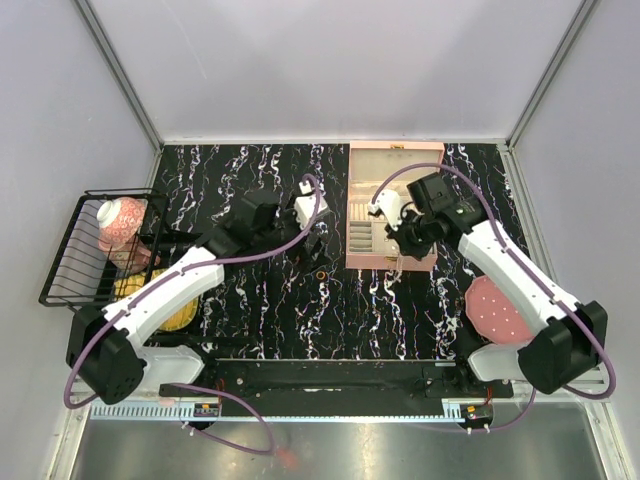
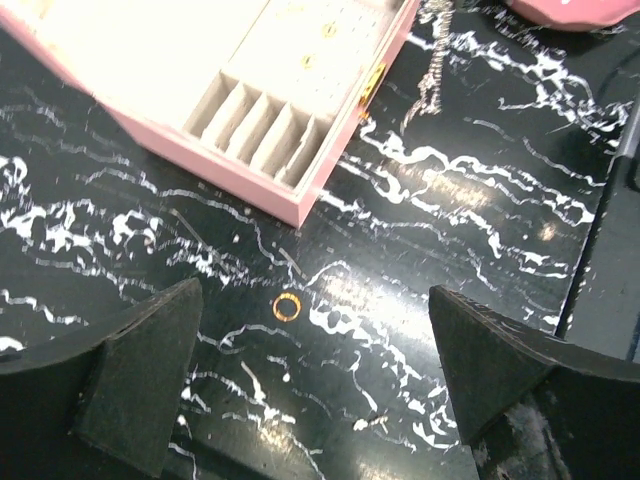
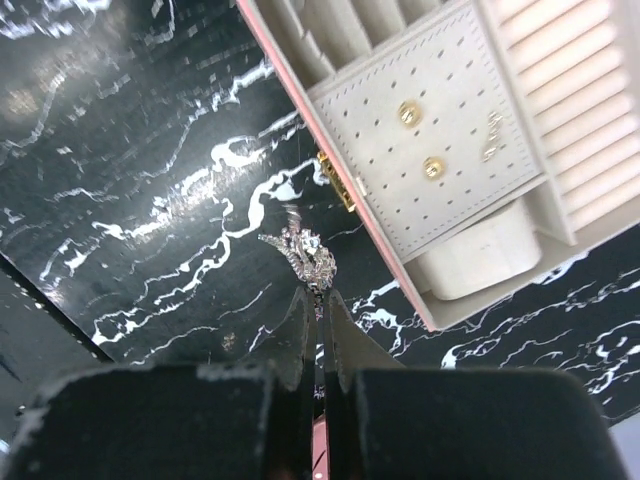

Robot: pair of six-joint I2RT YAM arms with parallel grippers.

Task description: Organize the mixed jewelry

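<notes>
Right jaws clenched on the pale chain (image 3: 303,252), 6 o'clock of the pink box (image 1: 390,165); left jaws released wide over the gold ring (image 2: 287,307)

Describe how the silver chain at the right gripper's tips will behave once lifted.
The chain looks floppy: it is bunched in loops, so it will probably dangle and swing. The right gripper pinches only a thin strand, so it may slip free.
</notes>
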